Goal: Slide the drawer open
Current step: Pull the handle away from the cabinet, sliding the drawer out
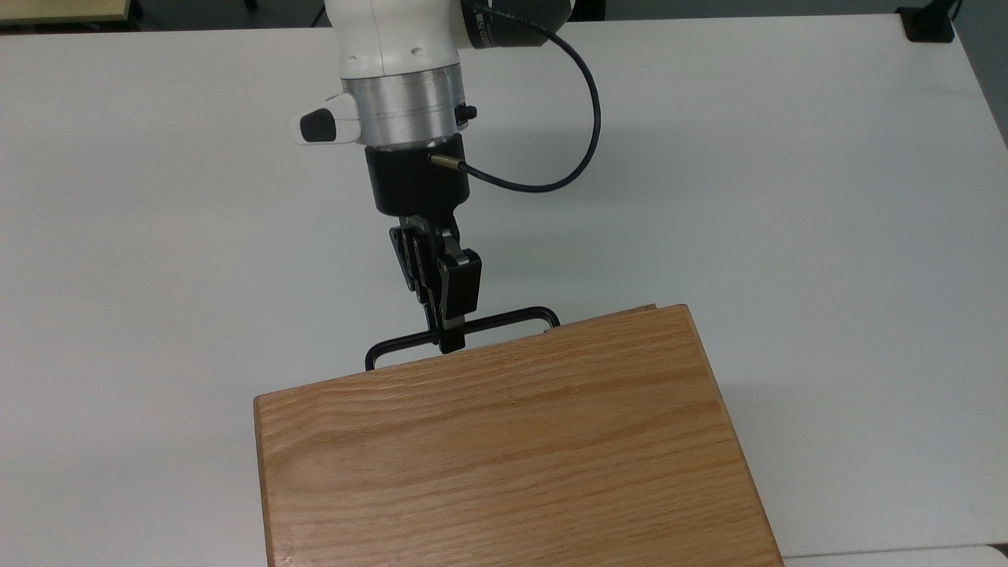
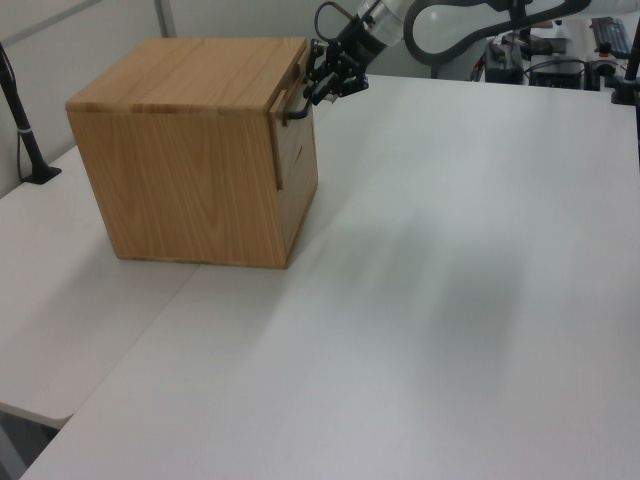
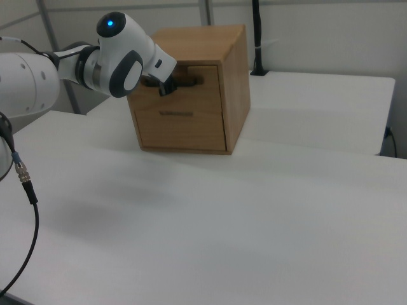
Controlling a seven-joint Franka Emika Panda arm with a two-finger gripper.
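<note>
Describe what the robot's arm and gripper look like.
The arm is glossy white with a silver metal ring at the wrist, then a black cylinder. A thin black cable loops from a brass plug. The gripper is black. A blue light glows on one joint.

Lighting is bright, even and diffuse. Soft grey shadows fall on the white table (image 1: 787,197) beside the arm (image 1: 394,71). No glare; focus adequate.

place: robotics lab | evidence: white tables (image 2: 480,300), camera pole (image 3: 256,38), equipment clutter (image 2: 545,50) behind
</note>
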